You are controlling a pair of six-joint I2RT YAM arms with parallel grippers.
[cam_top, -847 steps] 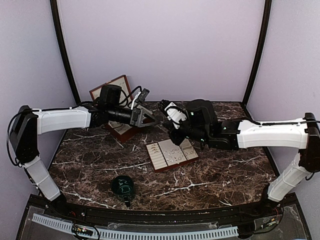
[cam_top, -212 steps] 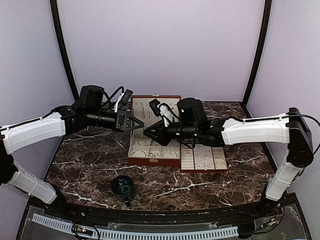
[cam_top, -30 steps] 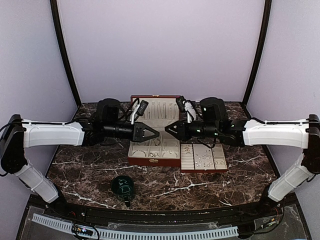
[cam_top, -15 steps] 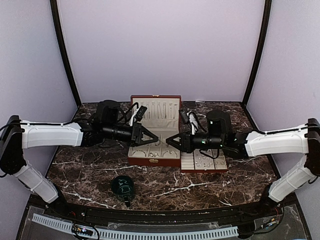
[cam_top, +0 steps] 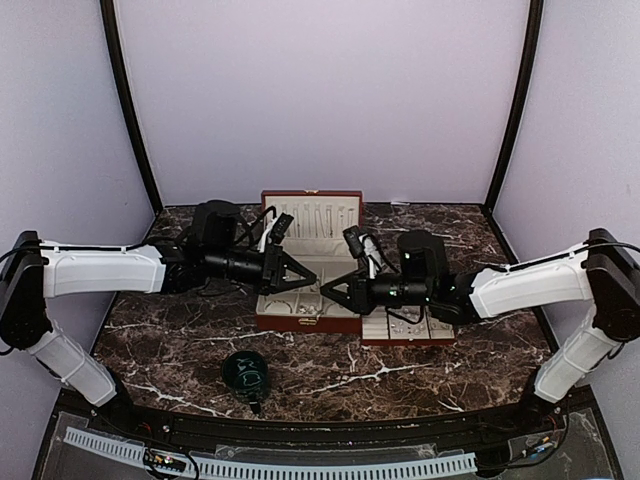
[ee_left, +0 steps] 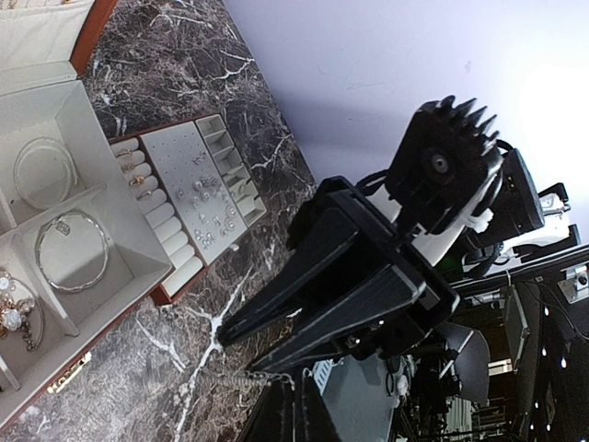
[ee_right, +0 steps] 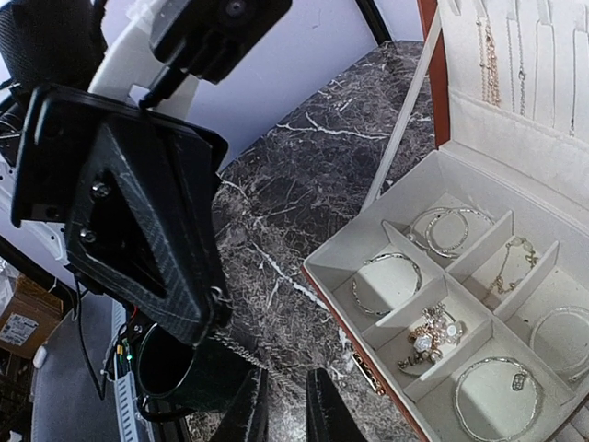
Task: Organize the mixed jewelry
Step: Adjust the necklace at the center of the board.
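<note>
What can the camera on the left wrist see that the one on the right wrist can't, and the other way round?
Only the left wrist view: the flat tray of rings and tiny earrings, and the right hand. Only the right wrist view: the dark green cup, necklaces hanging in the lid, and the left hand. Both: the open jewelry box with bangles, the marble table, and a thin chain by the hands.

My left arm (cam_top: pixel 100 270) and right arm (cam_top: pixel 530 285) reach inward, low over the box (cam_top: pixel 300 322), tips almost meeting above its front edge. The left gripper (cam_top: pixel 311 282) has its fingers pressed together; the right gripper (cam_top: pixel 327 289) has its fingers narrowly parted.
</note>
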